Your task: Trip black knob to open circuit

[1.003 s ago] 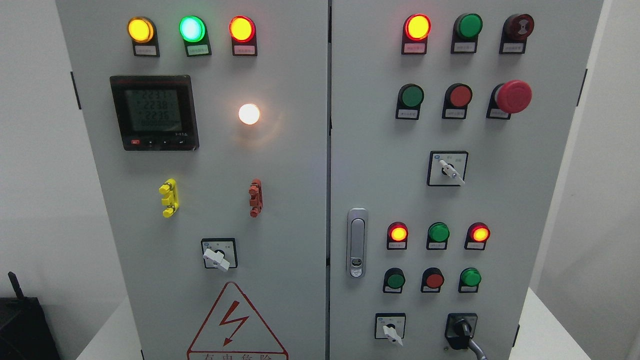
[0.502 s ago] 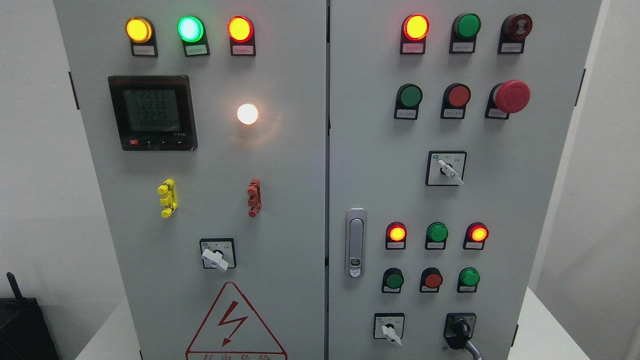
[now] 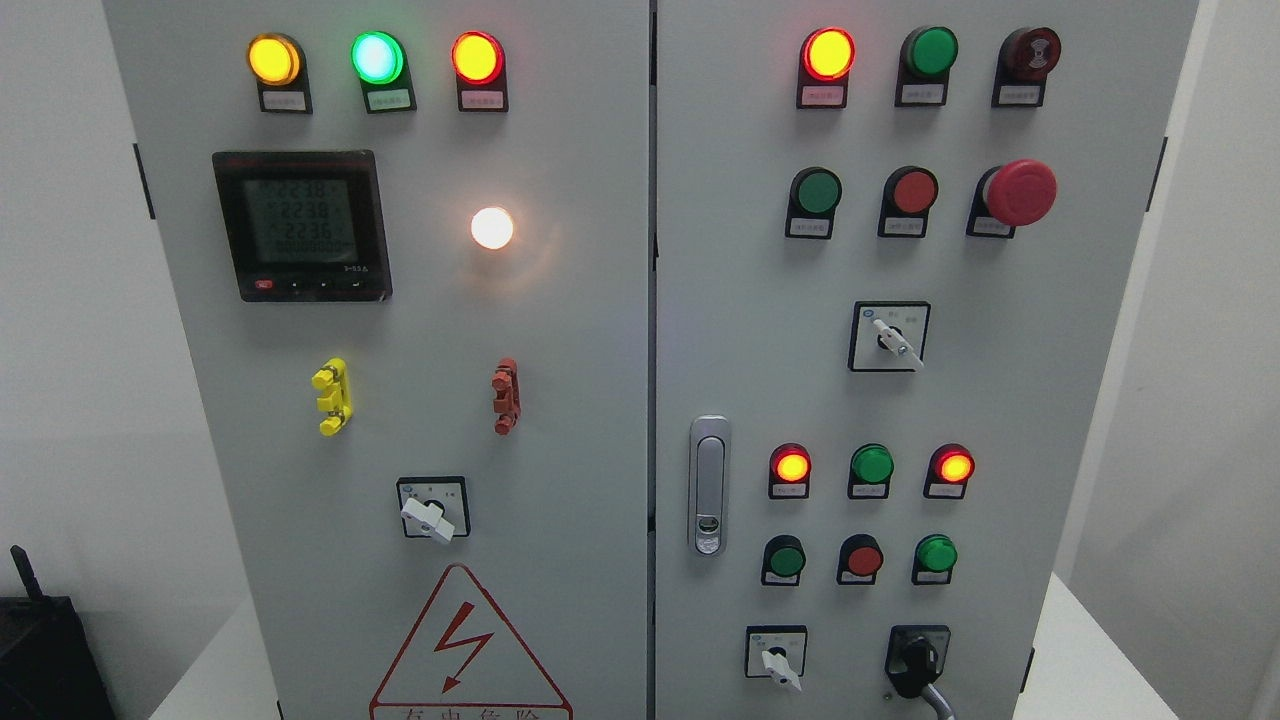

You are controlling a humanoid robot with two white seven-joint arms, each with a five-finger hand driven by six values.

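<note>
At the lower right corner of the grey metal two-door electrical cabinet (image 3: 600, 400), the black rotary knob (image 3: 915, 662) sits on its black square plate, its handle pointing down and slightly left, with a grey cable (image 3: 938, 702) running from just beneath it off the bottom edge. Just left of it on the same door is a white-handled selector switch (image 3: 777, 660) on a white-and-black square plate, and above these two stand rows of round lamps and buttons: a lit red lamp (image 3: 791, 466), a green button (image 3: 872, 464) and a second lit red lamp (image 3: 954, 466), then below them a dark green, a red and a green button. Higher on the right door a large red mushroom-shaped emergency button (image 3: 1018, 192) projects from the panel, near another white-handled selector (image 3: 893, 338). A silver recessed door latch (image 3: 709, 485) is set at the right door's left edge, beside the seam between the doors. On the left door a black-framed digital meter (image 3: 301, 225) shows grey digits, a white round lamp (image 3: 492, 228) glows to its right, and a yellow plastic clip (image 3: 331, 396) and a red plastic clip (image 3: 507, 396) sit below, above a red triangular lightning warning sign (image 3: 468, 650). Neither hand is in view, so I cannot tell whether either is open or closed; nothing touches the black knob.
</note>
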